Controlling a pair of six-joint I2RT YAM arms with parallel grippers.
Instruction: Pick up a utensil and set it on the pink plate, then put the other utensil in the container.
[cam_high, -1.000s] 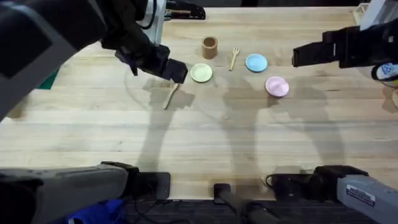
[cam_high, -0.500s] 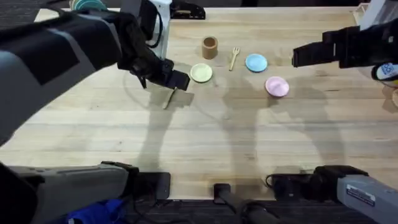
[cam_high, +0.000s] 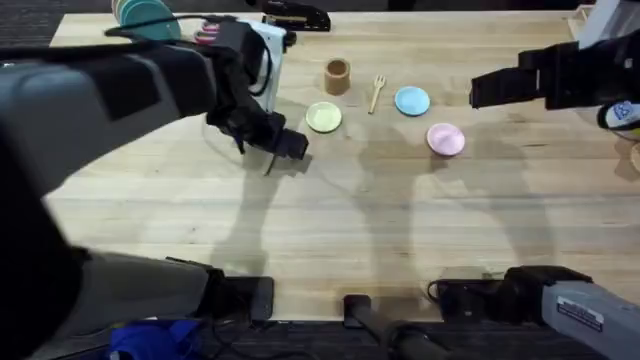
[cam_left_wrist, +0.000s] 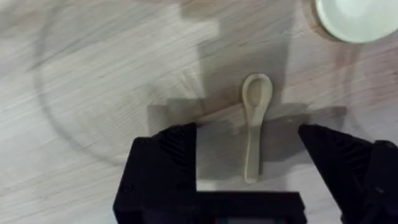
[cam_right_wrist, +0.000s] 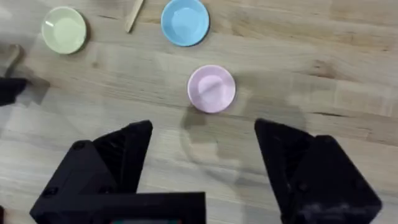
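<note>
1. Nothing is placed yet: the pink plate (cam_high: 445, 138), right of centre in the overhead view, is bare, and the cup (cam_high: 337, 75) at upper centre shows nothing standing in it.
2. The left gripper (cam_left_wrist: 249, 155) hangs over the spoon (cam_left_wrist: 254, 127) with its jaws spread, one on either side of the handle, not gripping it.
3. The spoon lies flat on the table (cam_high: 400, 220), near the yellow-green plate (cam_high: 323, 118).
4. The fork (cam_high: 377, 92) lies untouched between the cup and the blue plate (cam_high: 411, 100).
5. The right gripper (cam_right_wrist: 202, 149) hovers released and empty near the pink plate.
6. Left to do: grasp the spoon, carry it to the pink plate, then put the fork in the cup.
</note>
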